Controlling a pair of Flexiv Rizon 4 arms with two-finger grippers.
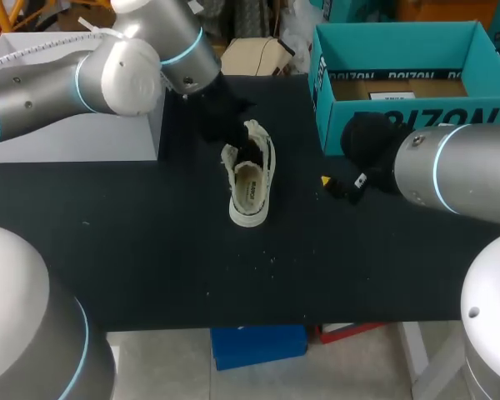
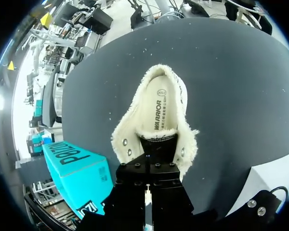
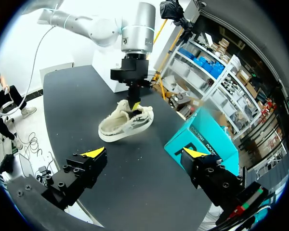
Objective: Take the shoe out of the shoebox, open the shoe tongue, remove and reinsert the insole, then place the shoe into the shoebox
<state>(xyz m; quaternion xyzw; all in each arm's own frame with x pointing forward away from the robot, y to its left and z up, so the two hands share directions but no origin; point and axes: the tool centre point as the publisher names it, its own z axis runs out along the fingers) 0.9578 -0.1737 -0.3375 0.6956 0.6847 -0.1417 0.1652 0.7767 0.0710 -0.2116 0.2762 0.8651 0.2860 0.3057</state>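
Right now the shoe point(image 1: 250, 179) sits out of the shoebox point(image 1: 400, 83), upright on its sole near the middle of the table point(image 1: 150, 258), heel pointing to 6 o'clock and toe to 12. That leaves the opening facing up, which is what I need for working on the tongue and the insole point(image 2: 159, 113). The insole lies flat inside the fleecy lining, so by my reading the removal step is not yet done. The shoebox stands open at about 2 o'clock from the shoe, well apart from it, and looks ready to receive the shoe later.

My left claw point(image 1: 231, 132) comes down on the shoe from 11 o'clock and dips into the front of the opening, at the tongue end. I judge this to be the tongue-opening step, with the claw placed to pull the tongue forward and widen the mouth. It is pressed together, but its own body gets in the way in the left wrist view, and from the right wrist view the tips are too small to read, so I cannot tell whether it is pinching the tongue.

My right claw point(image 3: 144, 153) hovers well above the table at 3 o'clock from the shoe, near it but apart. It is spread wide and holds nothing, with the shoe ahead of it. I take that as a waiting pose for the insole.
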